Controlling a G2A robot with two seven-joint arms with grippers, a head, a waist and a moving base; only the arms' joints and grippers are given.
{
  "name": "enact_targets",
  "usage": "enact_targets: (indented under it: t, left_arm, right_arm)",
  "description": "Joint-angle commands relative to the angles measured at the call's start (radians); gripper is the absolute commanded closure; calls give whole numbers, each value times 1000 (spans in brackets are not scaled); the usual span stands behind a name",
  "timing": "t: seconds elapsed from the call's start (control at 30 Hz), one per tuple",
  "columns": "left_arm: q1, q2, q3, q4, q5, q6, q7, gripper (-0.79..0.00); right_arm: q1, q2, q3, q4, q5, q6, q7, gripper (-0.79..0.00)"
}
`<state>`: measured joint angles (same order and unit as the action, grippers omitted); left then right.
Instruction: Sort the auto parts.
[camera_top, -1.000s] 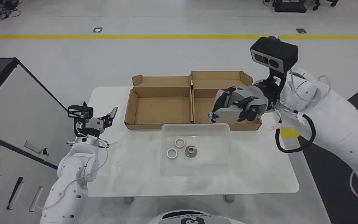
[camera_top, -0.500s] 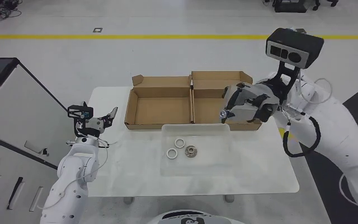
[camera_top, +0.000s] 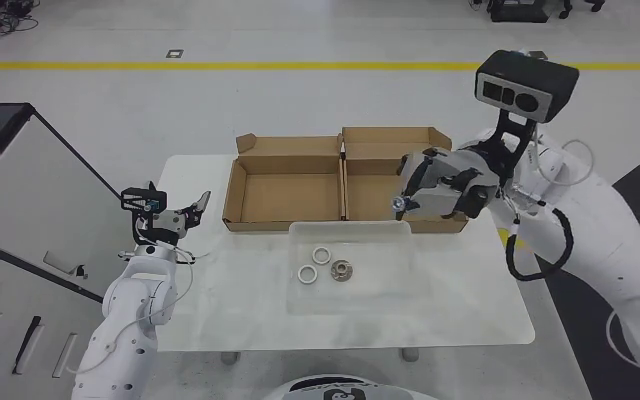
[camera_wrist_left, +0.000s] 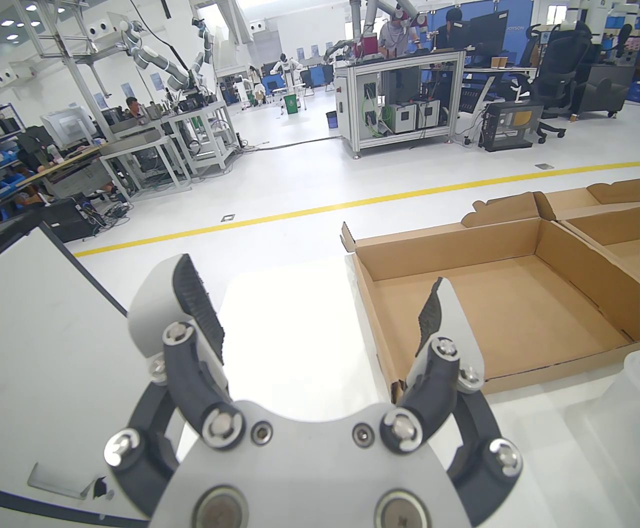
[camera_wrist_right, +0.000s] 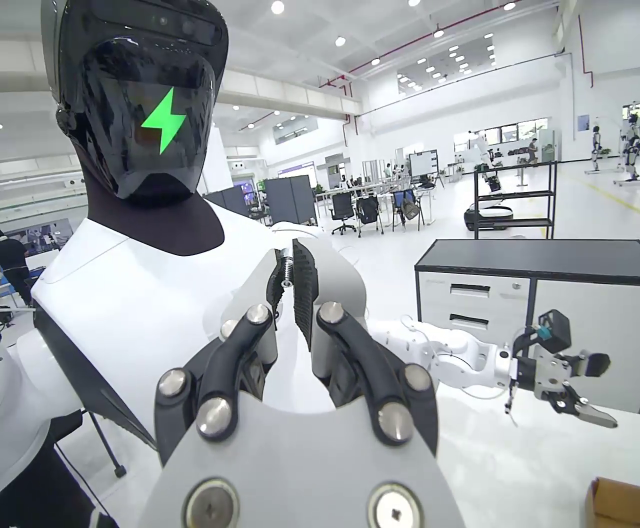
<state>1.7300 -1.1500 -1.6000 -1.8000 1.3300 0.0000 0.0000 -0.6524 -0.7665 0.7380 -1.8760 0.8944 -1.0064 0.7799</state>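
Note:
My right gripper (camera_top: 401, 205) hangs above the front of the right cardboard box (camera_top: 368, 188), shut on a small threaded metal part (camera_wrist_right: 286, 269) pinched between its pads (camera_wrist_right: 305, 280). The clear plastic tray (camera_top: 385, 285) in front of the boxes holds two white rings (camera_top: 322, 254) (camera_top: 306, 272) and a round metal part (camera_top: 342, 268). My left gripper (camera_top: 193, 208) is open above the table's left edge, left of the left cardboard box (camera_wrist_left: 500, 305), with nothing between its fingers (camera_wrist_left: 197, 300).
Both boxes stand side by side at the back of the white table (camera_top: 220, 300), flaps open. A white cabinet stands beside the table's left side. The left gripper (camera_wrist_right: 580, 400) shows far off in the right wrist view.
My right gripper has risen a little over the right box with the part in it, then held still. The left arm has not moved.

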Motion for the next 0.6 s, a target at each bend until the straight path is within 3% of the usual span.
enact_targets:
  t: [0.0, 0.43, 0.57]
  left_arm:
    - [0, 0, 0, 0, 0, 0, 0, -785]
    - [0, 0, 0, 0, 0, 0, 0, -785]
    - [0, 0, 0, 0, 0, 0, 0, -785]
  right_arm:
    - [-19, -4, 15, -15, 8, -6, -31, 0]
    - [-123, -41, 94, -75, 6, -6, -76, 0]
    - [-121, -50, 109, -48, -86, 43, -55, 0]
